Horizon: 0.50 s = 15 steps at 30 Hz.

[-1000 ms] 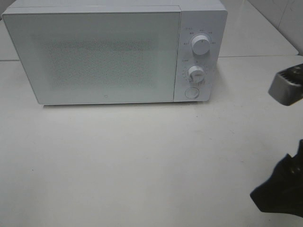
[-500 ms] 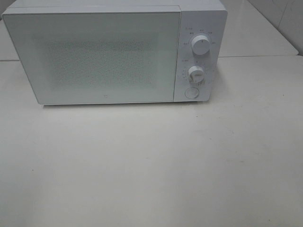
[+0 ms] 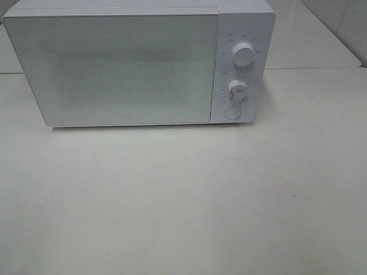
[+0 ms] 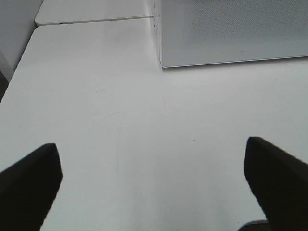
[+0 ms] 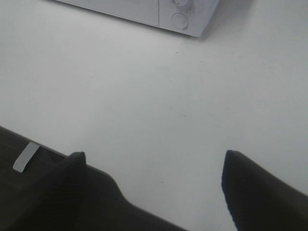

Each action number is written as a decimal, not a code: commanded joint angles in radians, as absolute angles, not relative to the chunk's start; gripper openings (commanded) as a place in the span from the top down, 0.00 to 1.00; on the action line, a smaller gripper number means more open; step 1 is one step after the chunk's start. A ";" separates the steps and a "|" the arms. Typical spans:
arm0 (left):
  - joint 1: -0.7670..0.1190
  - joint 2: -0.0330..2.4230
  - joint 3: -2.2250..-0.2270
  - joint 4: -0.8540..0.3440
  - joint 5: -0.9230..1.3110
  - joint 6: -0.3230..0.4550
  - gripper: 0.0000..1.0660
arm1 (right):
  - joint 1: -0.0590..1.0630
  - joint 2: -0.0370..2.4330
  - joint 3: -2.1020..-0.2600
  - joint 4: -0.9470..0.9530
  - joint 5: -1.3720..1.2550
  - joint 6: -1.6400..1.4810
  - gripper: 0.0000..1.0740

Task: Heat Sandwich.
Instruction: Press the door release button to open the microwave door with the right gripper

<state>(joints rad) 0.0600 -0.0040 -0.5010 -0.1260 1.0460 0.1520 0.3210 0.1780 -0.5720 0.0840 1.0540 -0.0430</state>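
**Closed microwave on the bench, both tools spread**

Our left tool [image 4: 150, 159] hangs over the bench [image 3: 183, 200], its fingers spread wide and pinching nothing. The white microwave [image 3: 126, 63] stands at the back with its door closed. At its right end are an upper knob [image 3: 243, 55], a lower knob [image 3: 237, 89] and a round button [image 3: 231, 112]. Our right tool [image 5: 155, 159] is likewise spread and bare. The sandwich shows in no view, so we cannot place it against either tool.
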 commanded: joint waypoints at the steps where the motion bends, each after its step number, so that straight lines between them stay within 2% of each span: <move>1: 0.054 -0.030 -0.497 -0.134 1.040 0.151 0.08 | 0.255 0.128 -0.552 0.082 1.059 -0.015 0.30; 3: 0.054 -0.030 -0.497 -0.134 1.040 0.151 0.08 | 0.203 0.089 -0.535 0.080 1.051 -0.015 0.30; 15: 0.054 -0.030 -0.497 -0.134 1.040 0.151 0.08 | 0.066 -0.018 -0.503 0.080 1.035 -0.015 0.30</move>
